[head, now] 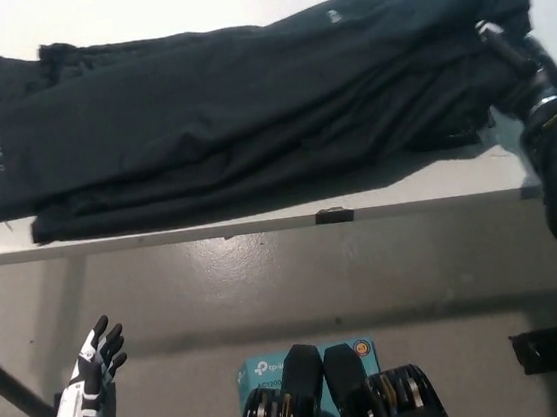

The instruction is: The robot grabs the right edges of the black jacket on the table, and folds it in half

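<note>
Left hand (95,365) idle at lower left, in front of table edge, fingers spread, holding nothing.

Right hand (509,41) at black jacket (237,112) right edge, buried in cloth; closed or not, cannot tell.

Risk: slick fabric slipping free mid-fold, or whole bunched garment dragging along instead of folding.

Jacket: rumpled, layered, spread across white table (259,216), small white logo near collar.

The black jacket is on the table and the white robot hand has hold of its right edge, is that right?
Not quite: the head view shows the black robot hand at the black jacket's right edge. The white robot hand is held in front of the table.
</note>
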